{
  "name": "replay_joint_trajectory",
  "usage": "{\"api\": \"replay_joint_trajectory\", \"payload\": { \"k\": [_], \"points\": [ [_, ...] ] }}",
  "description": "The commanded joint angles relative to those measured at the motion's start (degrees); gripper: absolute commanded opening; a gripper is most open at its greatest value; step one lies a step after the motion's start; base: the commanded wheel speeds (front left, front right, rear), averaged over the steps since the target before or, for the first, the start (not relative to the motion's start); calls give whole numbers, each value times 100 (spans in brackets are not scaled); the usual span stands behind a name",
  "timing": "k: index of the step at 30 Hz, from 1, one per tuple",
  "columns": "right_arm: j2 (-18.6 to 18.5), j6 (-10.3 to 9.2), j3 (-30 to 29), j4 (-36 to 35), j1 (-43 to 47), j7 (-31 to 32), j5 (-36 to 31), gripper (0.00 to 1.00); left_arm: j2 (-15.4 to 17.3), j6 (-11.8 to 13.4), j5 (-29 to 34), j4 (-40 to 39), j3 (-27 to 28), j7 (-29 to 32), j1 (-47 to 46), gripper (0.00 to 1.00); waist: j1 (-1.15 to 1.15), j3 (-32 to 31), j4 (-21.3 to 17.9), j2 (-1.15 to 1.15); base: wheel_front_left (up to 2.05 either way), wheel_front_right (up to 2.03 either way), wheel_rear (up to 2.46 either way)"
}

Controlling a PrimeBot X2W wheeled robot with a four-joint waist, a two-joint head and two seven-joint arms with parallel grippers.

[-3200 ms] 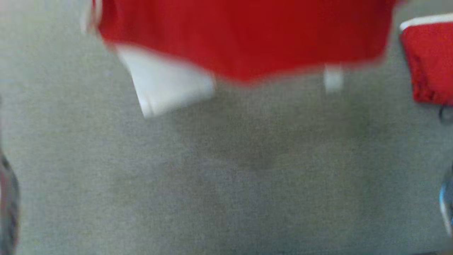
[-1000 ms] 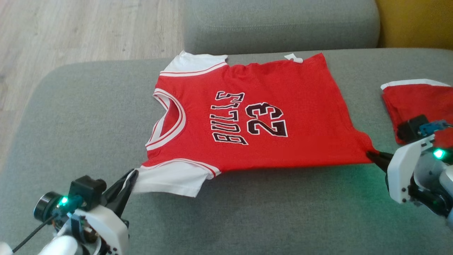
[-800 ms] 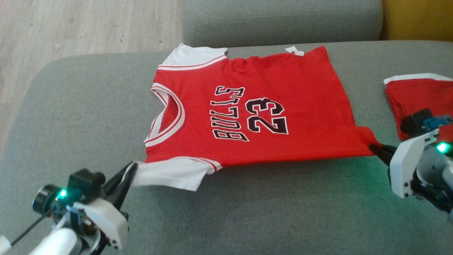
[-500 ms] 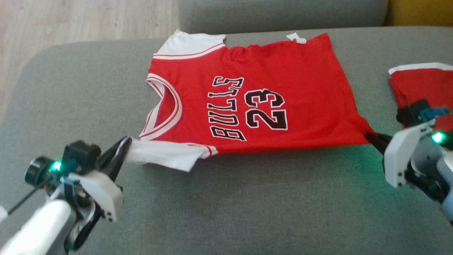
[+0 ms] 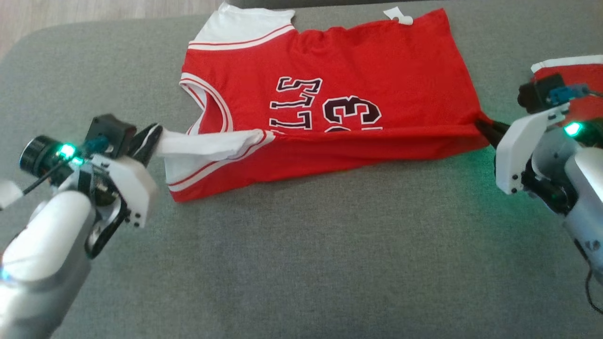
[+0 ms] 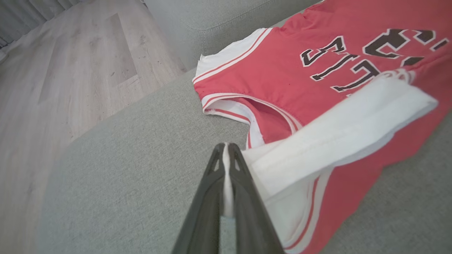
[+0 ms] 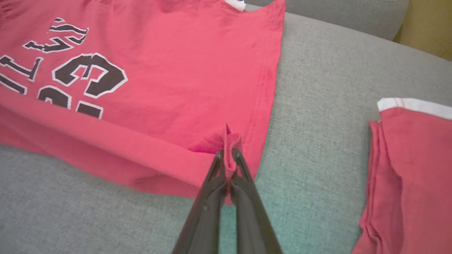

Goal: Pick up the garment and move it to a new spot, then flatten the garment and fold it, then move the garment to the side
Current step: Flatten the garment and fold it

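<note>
A red jersey [image 5: 339, 61] with white sleeves and black "BULLS 23" lettering lies on the grey sofa cushion [image 5: 301, 263]. Its near long edge is lifted and turned over toward the back, covering the lower half of the lettering. My left gripper [image 5: 153, 136] is shut on the near white sleeve [image 6: 339, 134], pinching cloth between its fingers [image 6: 226, 169]. At the right, my right gripper [image 5: 485, 128] is shut on the jersey's near hem corner [image 7: 229, 141], which bunches up between the closed fingers.
A second red garment with a white band [image 5: 577, 77], folded, lies at the cushion's right side [image 7: 409, 169]. Wooden floor [image 6: 70, 70] lies beyond the cushion's left end. The sofa back [image 7: 346, 14] rises behind the jersey. The cushion's front half is bare grey fabric.
Both grippers have lowered and carried the jersey's near edge toward the back, starting a fold over the lettering. The head camera has tilted down, shifting the whole picture.
</note>
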Motion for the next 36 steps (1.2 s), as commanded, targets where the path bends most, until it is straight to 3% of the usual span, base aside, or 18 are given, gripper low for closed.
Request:
{"api": "replay_joint_trajectory", "payload": {
  "k": [1, 11, 13, 14, 20, 25, 31, 36],
  "points": [
    [-39, -11, 2, -40, -159, -77, -70, 0, 173, -35, 72, -5, 226, -20, -394, 0, -1, 53, -7, 0, 0, 0, 0],
    [291, -11, 100, 761, -840, -406, -280, 0, -289, -241, 421, 1152, -159, -377, -1360, 0, -1, 377, -19, 0, 0, 0, 0],
    [388, -11, -70, 1005, -967, -612, -321, 100, -424, -215, 402, 1328, -102, -618, -1527, 90, -1, 433, -14, 0, 0, 0, 0],
    [465, -11, -191, 1129, -1028, -760, -332, 100, -485, -142, 401, 1429, -39, -776, -1625, 100, -1, 455, -10, 0, 0, 0, 0],
    [907, -11, -817, 1475, -1233, -2092, -369, 100, -834, 409, 287, 1892, 453, -2075, -1962, 100, -1, 380, -14, 0, 0, 0, 0],
    [1304, -11, -1362, 1501, -1129, -3374, -409, 100, -1139, 676, 101, 1909, 752, -2827, -1730, 100, -1, 87, 8, 0, 0, 0, 0],
    [1748, -11, -2046, 1035, -607, -3745, -787, 100, -1392, 1028, 137, 1064, 1151, -2953, -907, 100, -1, -244, 40, 0, 0, 0, 0],
    [2243, -11, -2840, 63, 433, -3754, -1526, 100, -1575, 1280, 348, 251, 1486, -2955, 112, 100, -1, -444, 77, 0, 0, 0, 0]
  ]
}}
